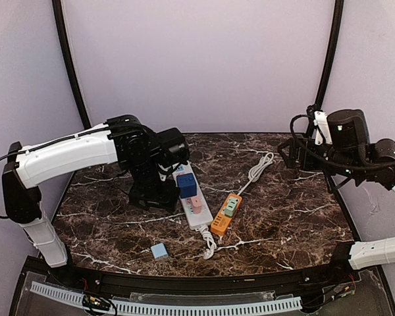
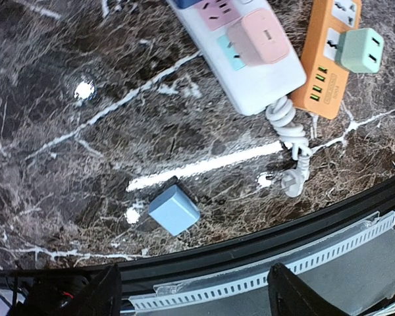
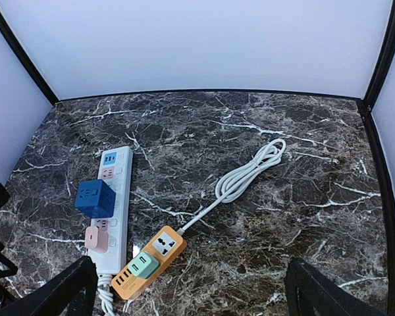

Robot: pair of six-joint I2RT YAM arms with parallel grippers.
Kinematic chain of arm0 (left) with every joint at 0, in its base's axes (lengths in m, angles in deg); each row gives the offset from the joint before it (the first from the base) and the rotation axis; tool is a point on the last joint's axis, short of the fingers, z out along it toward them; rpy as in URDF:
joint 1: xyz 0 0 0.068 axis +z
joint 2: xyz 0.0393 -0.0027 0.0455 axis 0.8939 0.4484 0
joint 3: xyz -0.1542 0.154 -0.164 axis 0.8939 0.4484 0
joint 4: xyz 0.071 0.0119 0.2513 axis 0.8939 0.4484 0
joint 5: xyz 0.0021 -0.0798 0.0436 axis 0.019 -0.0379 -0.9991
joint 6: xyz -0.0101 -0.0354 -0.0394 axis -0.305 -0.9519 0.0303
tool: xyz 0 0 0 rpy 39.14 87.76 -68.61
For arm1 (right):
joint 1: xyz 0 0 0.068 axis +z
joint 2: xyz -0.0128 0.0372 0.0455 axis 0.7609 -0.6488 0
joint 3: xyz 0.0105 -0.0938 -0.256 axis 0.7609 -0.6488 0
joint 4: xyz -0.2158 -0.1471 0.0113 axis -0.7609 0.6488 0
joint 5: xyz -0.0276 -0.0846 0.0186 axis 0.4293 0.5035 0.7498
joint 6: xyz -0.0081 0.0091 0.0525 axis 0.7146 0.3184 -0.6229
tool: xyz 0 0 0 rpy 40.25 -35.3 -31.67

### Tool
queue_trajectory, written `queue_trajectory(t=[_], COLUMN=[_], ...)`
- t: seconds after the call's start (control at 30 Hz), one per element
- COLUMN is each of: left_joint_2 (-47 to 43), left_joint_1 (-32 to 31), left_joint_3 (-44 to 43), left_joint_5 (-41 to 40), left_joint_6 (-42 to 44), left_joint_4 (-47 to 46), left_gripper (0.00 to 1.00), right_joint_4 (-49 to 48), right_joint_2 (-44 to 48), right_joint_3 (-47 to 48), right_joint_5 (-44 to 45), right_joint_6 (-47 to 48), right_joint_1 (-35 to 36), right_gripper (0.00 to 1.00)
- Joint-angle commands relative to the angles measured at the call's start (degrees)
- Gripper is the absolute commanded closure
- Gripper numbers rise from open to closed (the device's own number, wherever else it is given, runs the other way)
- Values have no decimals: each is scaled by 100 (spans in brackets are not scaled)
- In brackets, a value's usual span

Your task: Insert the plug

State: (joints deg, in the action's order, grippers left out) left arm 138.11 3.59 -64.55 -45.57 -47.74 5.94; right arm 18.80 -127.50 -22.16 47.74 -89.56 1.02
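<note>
Marble tabletop (image 1: 283, 217), dark with white veins, is shared by two arms. The left arm (image 1: 66, 155) is bent over the left half, and the right arm (image 1: 355, 141) is raised above the right edge.

Two power strips are laid near the middle, lengthwise from far to near. One white power strip (image 1: 201, 221) is placed left of centre, and one orange power strip (image 1: 218, 224) is set just beside it on the right. One coiled cable (image 1: 260, 168) is run from the orange strip toward the far right corner. One short bundled cord (image 2: 286, 125) is seen at the white strip's near end.

Four plug bodies are counted. One dark blue cube adapter (image 1: 187, 185) and one pink plug (image 1: 196, 204) are seated in the white strip. One green plug (image 1: 231, 207) is seated in the orange strip. One light blue plug (image 2: 174, 209) is left loose on the tabletop close to the near edge, left of centre, apart from both strips.

The left claw (image 2: 194, 276) is spread wide and nothing is held in it; it is poised beside the white strip with the loose plug nearer the near edge. The right claw (image 3: 191, 266) is likewise spread wide with nothing held, well above the tabletop.
</note>
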Motion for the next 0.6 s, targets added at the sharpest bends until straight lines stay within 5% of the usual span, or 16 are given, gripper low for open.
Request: queue_trajectory(t=[0.0,0.57], left_joint_2=[-375,-558], left_joint_1=[-55,-537], left_joint_3=[542,1928], left_joint_5=[-85,-19], left_joint_6=[-946,-2941], left_joint_4=[82,-923], left_gripper=[23,23], right_joint_4=[-588,-993], right_joint_2=[-60,-147], right_joint_3=[-116,-432], right_joint_5=[-311,-865], right_joint_6=[209,1214], right_joint_1=[-42,-47], right_gripper=[1,1])
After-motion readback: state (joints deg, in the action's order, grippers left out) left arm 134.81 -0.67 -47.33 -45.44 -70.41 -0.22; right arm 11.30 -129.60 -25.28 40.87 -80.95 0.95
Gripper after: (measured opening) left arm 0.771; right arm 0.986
